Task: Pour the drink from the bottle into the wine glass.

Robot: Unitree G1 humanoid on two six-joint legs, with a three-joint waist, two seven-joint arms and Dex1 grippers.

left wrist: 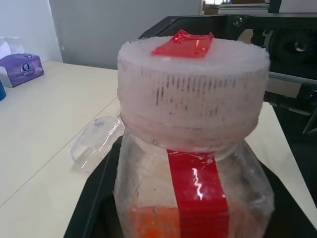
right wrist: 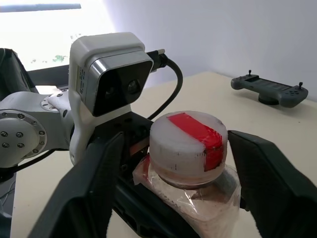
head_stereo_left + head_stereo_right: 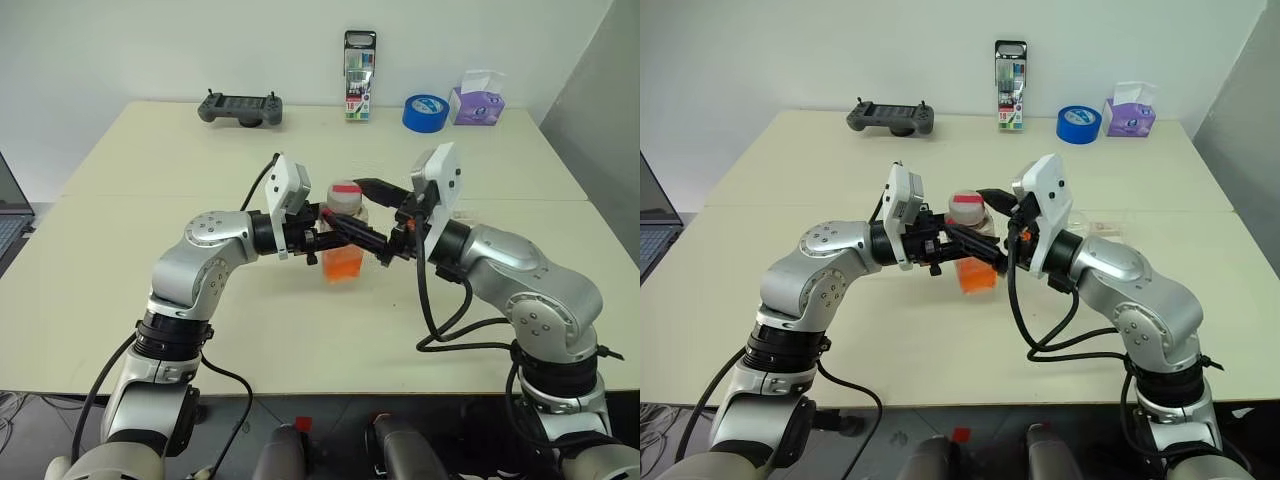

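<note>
My left gripper (image 3: 338,232) is shut on the body of the small clear bottle (image 3: 343,250) and holds it upright over the middle of the table. Orange-red drink (image 3: 343,265) fills the bottle's lower part. Its pale cap (image 2: 188,139) carries a red strip. My right gripper (image 2: 177,138) is open, with one black finger (image 2: 94,188) on each side of the cap and a gap left on one side only. The wine glass (image 1: 96,141) lies on its side on the table beyond the bottle, next to my right arm.
Along the table's far edge stand a game controller (image 3: 241,108), a tall marker pack (image 3: 359,75), a blue tape roll (image 3: 425,112) and a purple tissue box (image 3: 477,100). A laptop (image 3: 8,215) shows at the left edge.
</note>
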